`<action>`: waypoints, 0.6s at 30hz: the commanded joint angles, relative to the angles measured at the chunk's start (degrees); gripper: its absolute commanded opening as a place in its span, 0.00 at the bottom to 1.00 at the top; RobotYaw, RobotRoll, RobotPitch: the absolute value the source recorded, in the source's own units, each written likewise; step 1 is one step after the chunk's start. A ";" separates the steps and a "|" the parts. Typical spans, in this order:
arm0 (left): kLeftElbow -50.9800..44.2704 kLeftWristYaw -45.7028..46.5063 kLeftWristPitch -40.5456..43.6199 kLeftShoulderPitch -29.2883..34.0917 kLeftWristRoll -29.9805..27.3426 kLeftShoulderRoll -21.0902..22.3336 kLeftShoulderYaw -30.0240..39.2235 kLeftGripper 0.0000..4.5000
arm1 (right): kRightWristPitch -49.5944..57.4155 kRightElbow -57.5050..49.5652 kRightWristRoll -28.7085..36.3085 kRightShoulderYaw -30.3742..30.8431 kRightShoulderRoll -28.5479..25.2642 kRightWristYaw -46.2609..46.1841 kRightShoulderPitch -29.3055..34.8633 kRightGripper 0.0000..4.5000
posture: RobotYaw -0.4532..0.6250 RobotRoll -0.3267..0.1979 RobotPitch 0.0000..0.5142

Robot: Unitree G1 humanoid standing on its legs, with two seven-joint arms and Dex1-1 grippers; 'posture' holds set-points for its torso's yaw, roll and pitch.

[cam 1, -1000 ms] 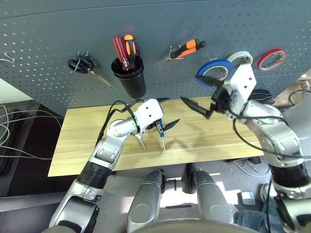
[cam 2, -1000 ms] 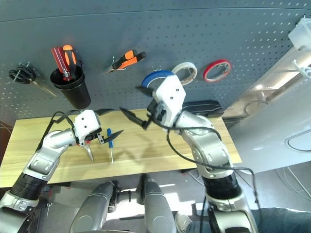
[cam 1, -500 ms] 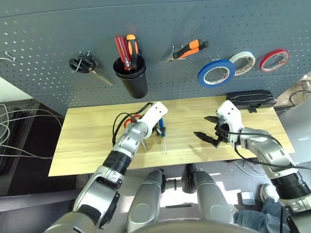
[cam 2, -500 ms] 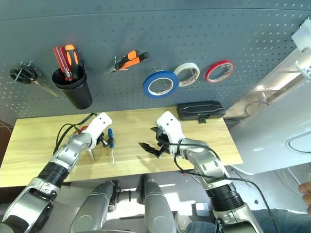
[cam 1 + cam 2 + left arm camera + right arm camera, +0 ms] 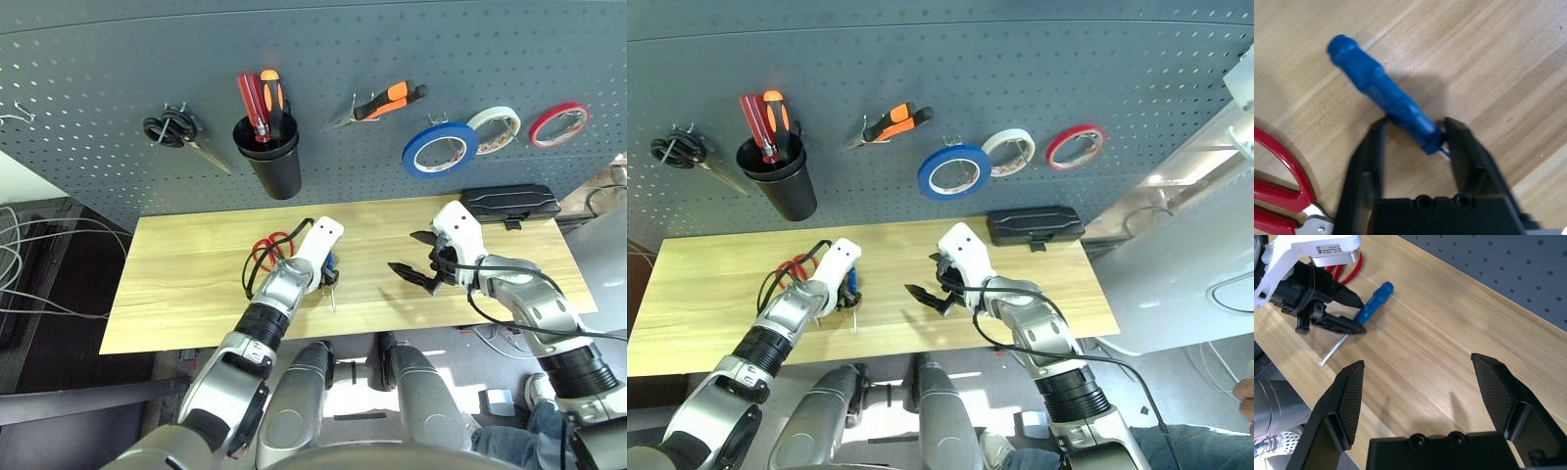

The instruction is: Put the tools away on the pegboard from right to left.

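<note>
A slim blue-handled screwdriver lies on the wooden table. My left gripper is closing on the shaft end of its handle, one finger on either side of it. Red-handled scissors lie just left of that gripper. My right gripper hovers open and empty over the table's right half, apart from the screwdriver. On the pegboard hang the blue tape roll and the orange-and-black pliers.
A black cup on the board holds red and orange screwdrivers. Black-handled scissors hang at its left. White tape and red tape hang at the far right. A black case lies at the table's back right.
My left gripper has come down over the screwdriver and is closing its fingers on the handle. My right arm dropped from the blue tape on the board to above the table.
</note>
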 commanded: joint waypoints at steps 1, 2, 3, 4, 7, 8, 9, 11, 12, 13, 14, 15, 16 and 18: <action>2.03 0.94 -4.78 1.40 1.43 1.00 -1.64 0.27 | -0.94 1.17 -0.80 0.47 0.08 0.55 -0.61 1.00 | 0.41 0.62 0.53; 2.24 1.16 -6.13 1.49 1.51 1.17 -1.77 0.19 | -1.18 1.44 -0.85 0.46 0.02 0.65 -0.79 1.00 | 0.41 0.62 0.52; 2.08 1.27 -7.17 1.75 1.31 1.29 -1.56 0.13 | -1.38 1.63 -0.91 0.48 -0.07 0.77 -0.96 1.00 | 0.41 0.62 0.52; 0.98 0.97 -8.69 2.37 1.05 1.67 -1.39 0.11 | -1.71 1.74 -0.99 0.51 -0.29 1.05 -1.18 1.00 | 0.41 0.62 0.52; -3.08 0.09 -13.60 4.68 -0.07 2.85 -0.51 0.11 | -2.13 1.77 -0.93 0.19 -0.69 1.73 -1.61 1.00 | 0.41 0.62 0.52; -4.92 -0.28 -15.98 5.80 -0.71 3.25 -0.05 0.11 | -2.45 1.64 -0.80 0.13 -0.87 2.18 -1.73 1.00 | 0.41 0.62 0.51; -8.02 -1.02 -19.65 7.67 -1.64 3.97 0.42 0.11 | -2.63 1.28 -0.46 -0.03 -1.00 2.67 -1.90 1.00 | 0.41 0.62 0.51; -14.34 -1.66 -27.46 11.74 -3.23 5.69 1.75 0.11 | -3.11 0.44 0.25 -0.25 -1.23 3.89 -2.37 1.00 | 0.41 0.62 0.51; -17.90 -2.04 -31.57 14.12 -4.75 6.39 3.06 0.11 | -3.24 -0.06 0.59 -0.29 -1.43 4.71 -2.70 1.00 | 0.42 0.62 0.50; -20.03 -2.24 -34.12 15.63 -5.79 6.80 3.92 0.11 | -3.36 -0.33 0.79 -0.31 -1.58 5.27 -2.91 1.00 | 0.42 0.62 0.50; -21.72 -2.13 -36.01 16.83 -6.60 7.10 4.85 0.11 | -3.35 -0.50 0.90 -0.30 -1.75 5.74 -3.08 1.00 | 0.42 0.62 0.50; -24.12 -1.97 -37.72 18.38 -8.81 6.96 6.92 0.11 | -3.82 -0.54 1.11 -0.36 -1.77 6.37 -3.42 1.00 | 0.42 0.62 0.50; -25.53 -1.85 -38.67 19.31 -10.27 6.79 8.28 0.11 | -4.22 -0.48 1.22 -0.44 -1.76 6.78 -3.64 1.00 | 0.42 0.62 0.50; -29.59 -2.42 -39.73 21.41 -14.02 6.50 11.05 0.11 | -5.34 -0.12 1.45 -0.56 -1.60 7.80 -4.26 1.00 | 0.43 0.62 0.49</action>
